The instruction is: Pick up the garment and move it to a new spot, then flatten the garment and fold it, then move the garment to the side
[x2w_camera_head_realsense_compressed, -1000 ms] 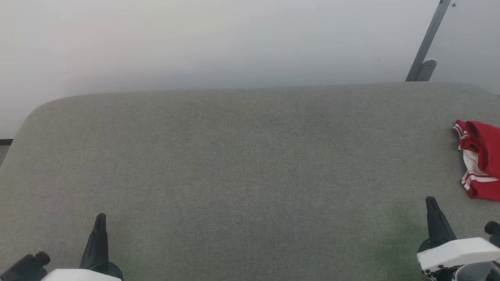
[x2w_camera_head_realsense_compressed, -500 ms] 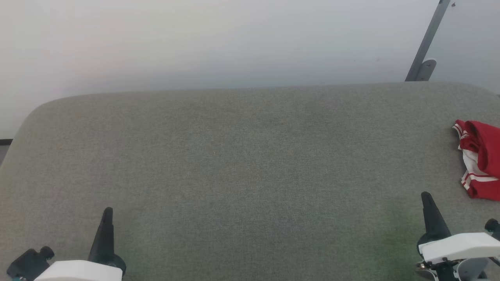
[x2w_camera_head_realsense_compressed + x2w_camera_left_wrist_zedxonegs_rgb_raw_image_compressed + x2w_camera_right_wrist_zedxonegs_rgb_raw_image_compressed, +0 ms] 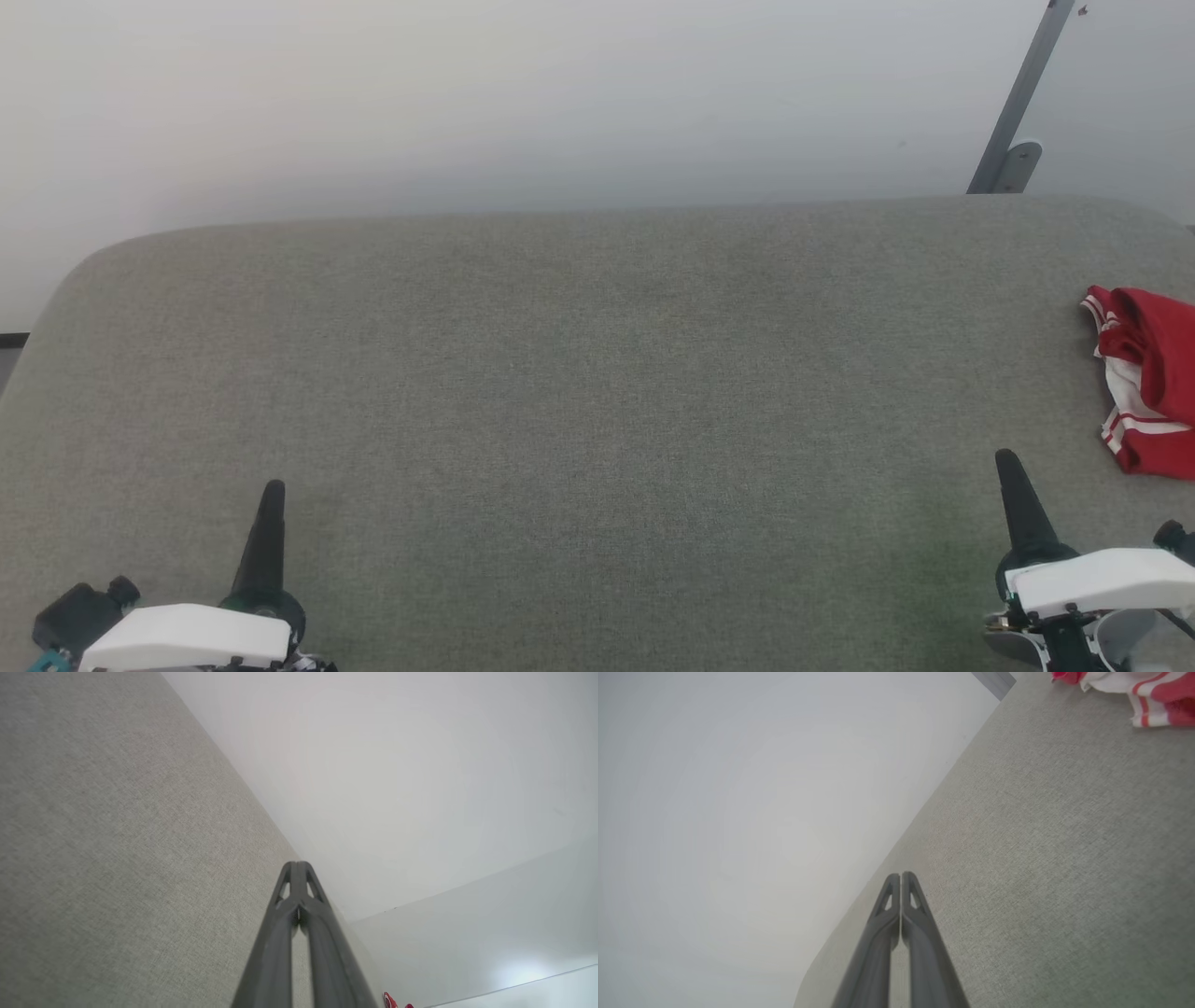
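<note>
The garment [image 3: 1146, 369] lies crumpled at the far right edge of the grey fabric surface [image 3: 579, 373], red with white and striped trim, partly cut off by the head view's edge. It also appears at the top right of the right wrist view, garment [image 3: 1153, 693], and as a red speck at the bottom of the left wrist view, garment [image 3: 388, 1000]. My left gripper [image 3: 273, 493] is shut and empty at the lower left. My right gripper [image 3: 1006, 461] is shut and empty at the lower right, short of the garment. Fingers pressed together show for the left gripper [image 3: 297, 867] and right gripper [image 3: 901, 876].
A pale wall [image 3: 560, 103] rises right behind the surface's far edge. A grey slanted metal bar [image 3: 1019, 103] stands at the back right corner. The surface's left corner is rounded [image 3: 84, 271].
Both grippers have crept forward over the surface, the left drifting a little rightward and the right a little leftward. Both stayed shut. The garment has not moved.
</note>
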Robot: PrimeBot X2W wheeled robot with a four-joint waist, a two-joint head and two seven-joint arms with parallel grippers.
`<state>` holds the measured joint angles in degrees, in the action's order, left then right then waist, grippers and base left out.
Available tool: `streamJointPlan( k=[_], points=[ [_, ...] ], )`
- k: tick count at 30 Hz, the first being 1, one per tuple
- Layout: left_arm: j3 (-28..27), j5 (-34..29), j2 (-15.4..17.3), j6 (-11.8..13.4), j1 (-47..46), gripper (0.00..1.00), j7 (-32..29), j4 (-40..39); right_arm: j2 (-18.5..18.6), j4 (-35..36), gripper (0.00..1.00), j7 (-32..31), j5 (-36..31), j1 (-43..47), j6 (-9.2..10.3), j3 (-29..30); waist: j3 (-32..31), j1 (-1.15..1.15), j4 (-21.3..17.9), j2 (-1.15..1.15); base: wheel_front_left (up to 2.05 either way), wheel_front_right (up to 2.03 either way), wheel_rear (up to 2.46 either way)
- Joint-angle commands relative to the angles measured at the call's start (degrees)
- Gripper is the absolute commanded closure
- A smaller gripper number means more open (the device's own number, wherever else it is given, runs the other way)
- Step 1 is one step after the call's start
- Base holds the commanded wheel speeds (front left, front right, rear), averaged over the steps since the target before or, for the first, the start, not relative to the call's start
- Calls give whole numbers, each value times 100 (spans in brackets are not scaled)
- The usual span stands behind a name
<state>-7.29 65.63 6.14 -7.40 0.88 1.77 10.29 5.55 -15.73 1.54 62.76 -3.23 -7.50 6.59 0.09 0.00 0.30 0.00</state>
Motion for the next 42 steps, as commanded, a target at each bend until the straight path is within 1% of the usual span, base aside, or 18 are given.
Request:
streamJointPlan(
  k=[1,21,42],
  points=[
    [4,190,-1,-8,-145,100,-53,-19,1,72,100,-50,175,-124,-1,5,0,0,-1,0,0,0,0],
    [30,1133,-125,-10,-383,100,-353,131,-104,119,100,-341,1223,-208,0,3,3,0,-10,0,0,0,0],
    [54,1942,-230,-13,-580,100,-621,264,-194,161,100,-602,2149,-276,0,-1,6,0,-19,0,0,0,0]
  ],
)
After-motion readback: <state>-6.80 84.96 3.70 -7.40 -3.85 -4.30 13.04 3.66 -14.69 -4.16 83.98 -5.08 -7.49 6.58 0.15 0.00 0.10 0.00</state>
